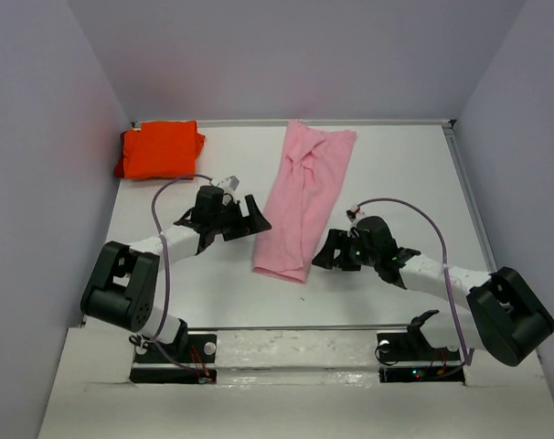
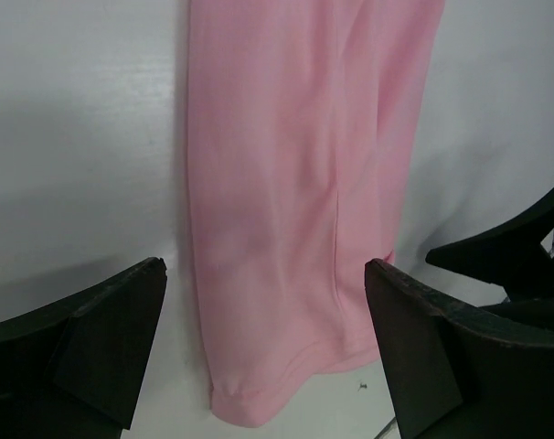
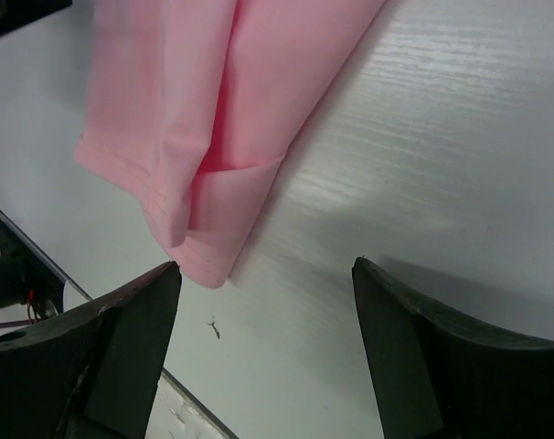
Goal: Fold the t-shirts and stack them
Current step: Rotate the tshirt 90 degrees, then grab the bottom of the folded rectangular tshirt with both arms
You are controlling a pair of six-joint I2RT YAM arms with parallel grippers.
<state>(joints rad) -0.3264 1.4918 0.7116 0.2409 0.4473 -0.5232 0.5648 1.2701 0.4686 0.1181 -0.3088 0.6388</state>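
The light pink t-shirt (image 1: 304,197) lies folded into a long narrow strip down the middle of the table, its hem nearest the arms. The orange t-shirt (image 1: 160,149) sits folded in the far left corner. My left gripper (image 1: 250,218) hovers open just left of the pink strip; in its wrist view the pink hem (image 2: 286,274) shows between the wide-apart fingers. On the strip's right side, my right gripper (image 1: 324,252) stands open near the hem corner (image 3: 208,251), with bare table between its fingers (image 3: 122,338).
White table (image 1: 396,174) is walled at the back and both sides. A metal rail (image 1: 286,327) runs along the near edge by the arm bases. A small dark speck (image 3: 213,327) lies on the table near the hem.
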